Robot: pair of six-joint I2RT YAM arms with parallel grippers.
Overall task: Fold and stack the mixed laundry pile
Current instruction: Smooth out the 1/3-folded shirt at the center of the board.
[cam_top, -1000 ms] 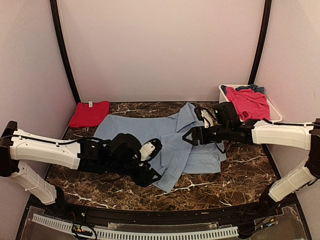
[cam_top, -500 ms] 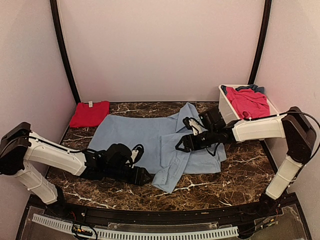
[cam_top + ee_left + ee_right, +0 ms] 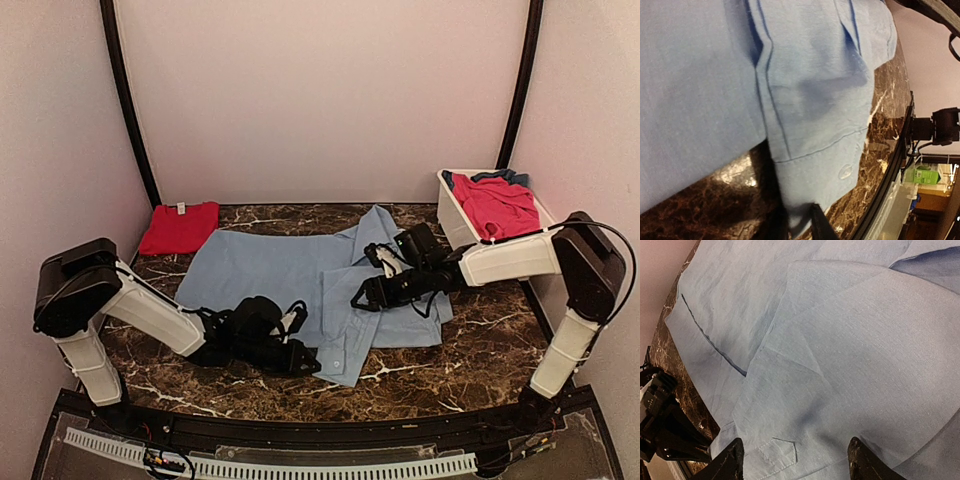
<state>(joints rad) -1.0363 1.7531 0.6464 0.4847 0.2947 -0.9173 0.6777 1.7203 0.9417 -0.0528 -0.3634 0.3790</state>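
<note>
1. The left gripper (image 3: 799, 226) is clenched on the sleeve cuff of the light-blue shirt (image 3: 270, 265). The cloth tapers to a point between the two dark fingers, right at the table's near side.
2. The right gripper (image 3: 795, 460) is released. Its fingers (image 3: 733, 460) stand wide apart, low over a folded-over sleeve of the shirt, and whether they touch the cloth I cannot tell.
3. A pale button (image 3: 845, 171) sits on the cuff just beyond the left gripper; it bears no writing.
4. The shirt lies spread across the middle of the table (image 3: 480, 350), collar end toward the right.
5. A red garment (image 3: 178, 230) lies folded at the back left corner, just beside the shirt. Its small white tag (image 3: 182, 208) is too small to read.
6. A white tub (image 3: 455, 220) stands at the back right. It holds a pink-red garment (image 3: 497, 205) and a darker blue piece (image 3: 510, 177) behind it.
7. In the left wrist view a green label (image 3: 925, 175) shows past the table's edge, its print illegible.
8. The table is dark brown marble pattern with white veins. Plain pale walls (image 3: 320, 100) close the space, with black poles (image 3: 125, 100) curving up at the back corners.
9. The left arm (image 3: 150, 310) reaches low from the left, forearm almost flat on the table. The right arm (image 3: 510, 260) stretches in from the right, its wrist over the shirt's right half.
</note>
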